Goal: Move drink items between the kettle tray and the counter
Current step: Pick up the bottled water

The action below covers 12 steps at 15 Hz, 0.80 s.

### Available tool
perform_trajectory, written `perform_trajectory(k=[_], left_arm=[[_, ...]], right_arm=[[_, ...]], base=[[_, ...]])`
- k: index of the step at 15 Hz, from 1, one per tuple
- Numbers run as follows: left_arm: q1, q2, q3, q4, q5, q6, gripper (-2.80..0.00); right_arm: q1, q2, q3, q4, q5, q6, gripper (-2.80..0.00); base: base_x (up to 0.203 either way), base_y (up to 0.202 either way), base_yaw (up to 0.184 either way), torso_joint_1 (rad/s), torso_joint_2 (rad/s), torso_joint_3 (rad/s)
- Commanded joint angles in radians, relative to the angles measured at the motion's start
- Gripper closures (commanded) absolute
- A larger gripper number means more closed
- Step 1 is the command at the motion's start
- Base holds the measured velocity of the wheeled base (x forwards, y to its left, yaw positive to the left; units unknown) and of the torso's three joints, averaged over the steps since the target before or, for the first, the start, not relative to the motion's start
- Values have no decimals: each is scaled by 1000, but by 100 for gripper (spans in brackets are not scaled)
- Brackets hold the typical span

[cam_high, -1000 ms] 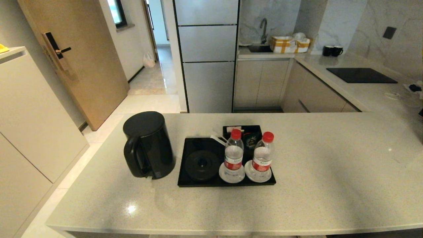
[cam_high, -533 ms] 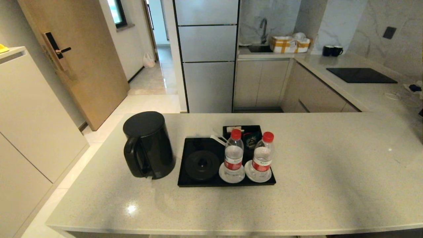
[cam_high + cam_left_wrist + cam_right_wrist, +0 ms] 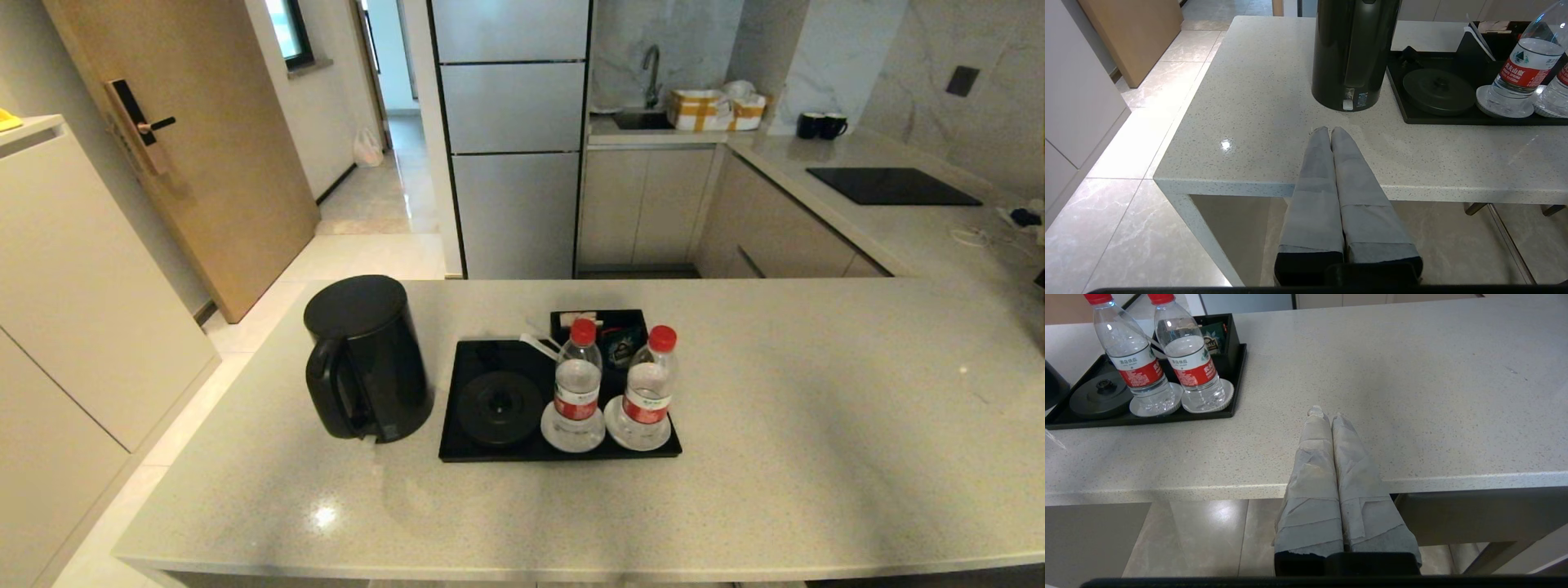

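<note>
You have both arms parked at the near edge of the desk, out of the head view. Your left pincer is clenched on nothing, its grey-wrapped fingers pressed together, tips over the desk edge and pointing toward the black kettle. Your right pincer is likewise clenched and empty, its tips over bare desk to the right of the kettle tray.

In the head view the kettle tray lies near the middle of the desk, and the kettle stands on the desk just to its left, off its base. The round kettle base sits in the left half of the tray. Two water bottles stand upright side by side in the right half, each on a white coaster: the left bottle on the left coaster and the right bottle on the right coaster. The two coasters are almost touching.

Behind the bottles, at the far right of the tray, you see the small black compartment box. The dark teal sachet stands inside it, partly hidden by the bottles; in the right wrist view the sachet shows leaning in the box behind the right bottle.
</note>
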Motion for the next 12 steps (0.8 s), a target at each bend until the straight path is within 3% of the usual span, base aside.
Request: perform_trajectory(k=[1,12], left_arm=[[0,1,2,0,0,-1,0],[0,1,2,0,0,-1,0]], right_arm=[[0,2,-1,0,0,0,0],[0,2,-1,0,0,0,0]], base=[[0,0,0,0,0,0],[0,0,0,0,0,0]])
